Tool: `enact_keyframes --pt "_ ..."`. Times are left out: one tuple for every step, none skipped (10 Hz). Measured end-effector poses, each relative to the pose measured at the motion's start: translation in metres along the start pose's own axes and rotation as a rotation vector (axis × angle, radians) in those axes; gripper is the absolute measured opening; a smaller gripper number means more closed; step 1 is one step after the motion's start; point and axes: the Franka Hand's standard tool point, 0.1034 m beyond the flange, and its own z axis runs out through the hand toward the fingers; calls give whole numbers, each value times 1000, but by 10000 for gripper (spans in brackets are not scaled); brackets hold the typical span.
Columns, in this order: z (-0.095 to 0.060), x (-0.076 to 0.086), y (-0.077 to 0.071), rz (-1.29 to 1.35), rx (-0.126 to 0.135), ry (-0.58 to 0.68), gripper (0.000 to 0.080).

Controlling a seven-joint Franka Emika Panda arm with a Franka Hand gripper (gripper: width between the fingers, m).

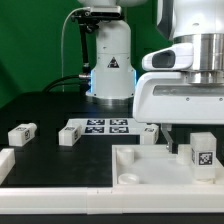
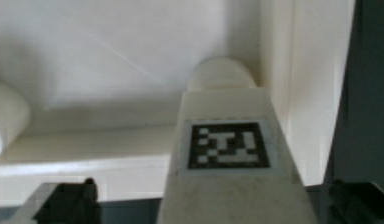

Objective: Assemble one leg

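One leg (image 1: 203, 155) stands upright at a corner of the large white square piece (image 1: 140, 172), on the exterior view's right, right under my gripper (image 1: 190, 135). In the wrist view the same leg (image 2: 230, 150) fills the middle, tag facing the camera, its rounded end down on the white piece (image 2: 100, 90). My gripper (image 2: 215, 205) straddles it. One dark finger (image 2: 68, 200) stands clearly apart from the leg, the other (image 2: 358, 200) lies close beside it. The gripper looks open around the leg.
The marker board (image 1: 105, 127) lies mid-table. Loose legs lie beside it (image 1: 68, 135), further left (image 1: 22, 132) and to the board's right (image 1: 150, 133). The robot base (image 1: 110, 65) stands behind.
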Motion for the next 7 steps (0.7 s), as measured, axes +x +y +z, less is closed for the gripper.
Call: enact_keyframes --pt "1 0 1 8 -1 -1 649" --pt "1 0 1 8 -1 -1 625" --pt "1 0 1 8 -1 -1 625" --pt "1 -1 1 8 -1 -2 453" --pt "1 -1 1 8 -2 -2 287" --pt "1 -1 1 8 -2 -2 291" --pt "1 -1 1 40 -2 -2 291"
